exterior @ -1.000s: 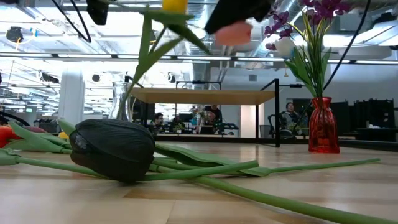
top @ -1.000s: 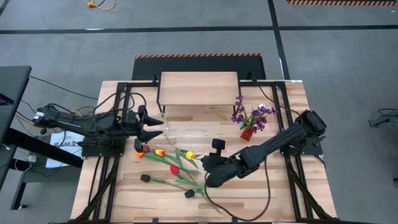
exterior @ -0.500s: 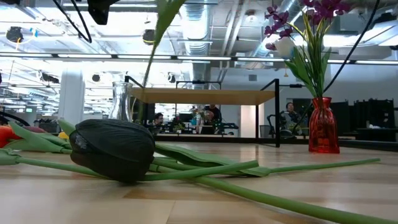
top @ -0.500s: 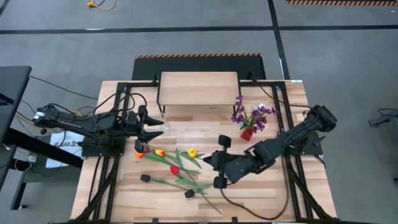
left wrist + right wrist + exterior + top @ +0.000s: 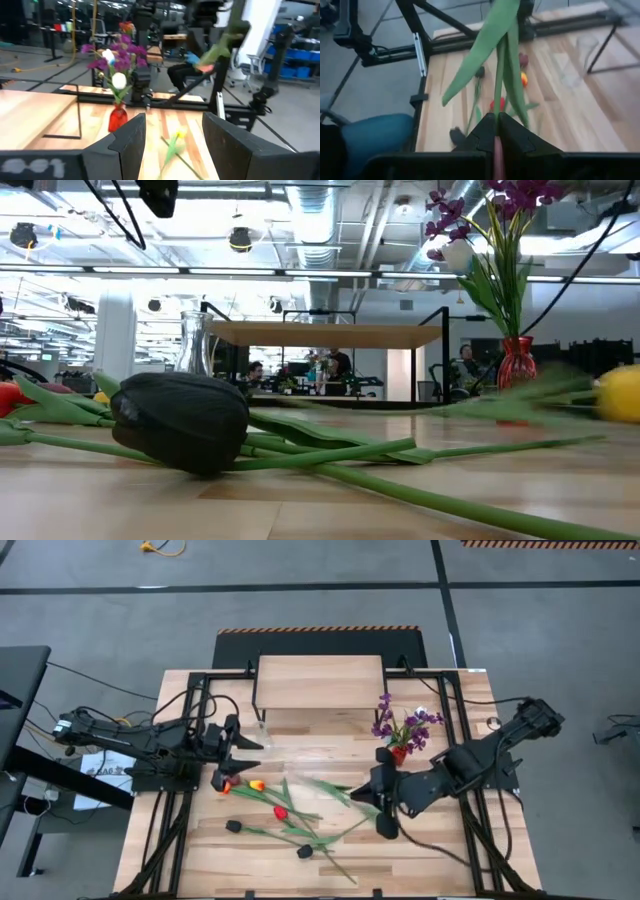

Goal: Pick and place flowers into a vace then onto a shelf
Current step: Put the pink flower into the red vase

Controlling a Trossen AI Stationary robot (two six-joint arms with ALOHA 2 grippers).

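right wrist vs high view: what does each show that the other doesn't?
Only the right wrist view: the right gripper shut on a green stem, seen close.
Only the high view: the red vase with purple sprigs, and the left gripper's open fingers.
Both: the loose flowers lying on the table.
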